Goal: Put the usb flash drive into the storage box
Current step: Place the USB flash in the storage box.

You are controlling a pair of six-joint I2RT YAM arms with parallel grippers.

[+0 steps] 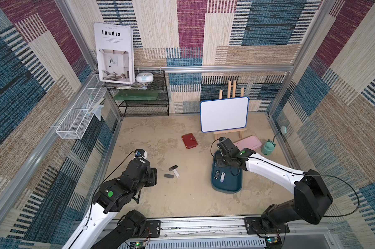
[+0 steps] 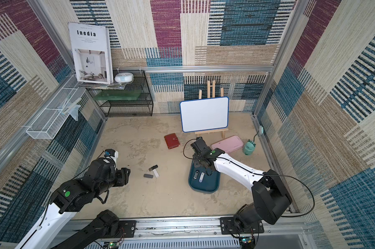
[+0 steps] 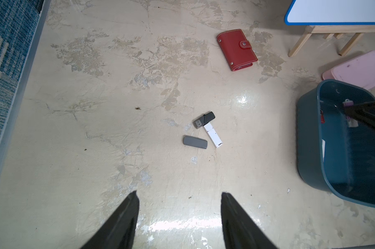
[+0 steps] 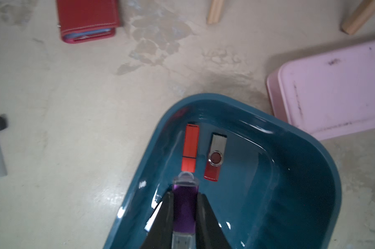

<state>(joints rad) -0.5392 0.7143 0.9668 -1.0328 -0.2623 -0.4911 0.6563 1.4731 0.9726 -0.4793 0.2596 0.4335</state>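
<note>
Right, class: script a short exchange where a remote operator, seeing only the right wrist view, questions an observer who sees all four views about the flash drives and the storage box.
Operator: My right gripper holds a purple drive over the storage box. What is the left gripper doing?
Observer: It hangs open and empty above the table.
Operator: How many drives lie outside the box?
Observer: Three, clustered: a grey drive, a white drive and a black drive.
Operator: I see an orange drive and a red swivel drive inside. Others?
Observer: Yes, a black swivel drive and a pale drive, side by side.
</note>
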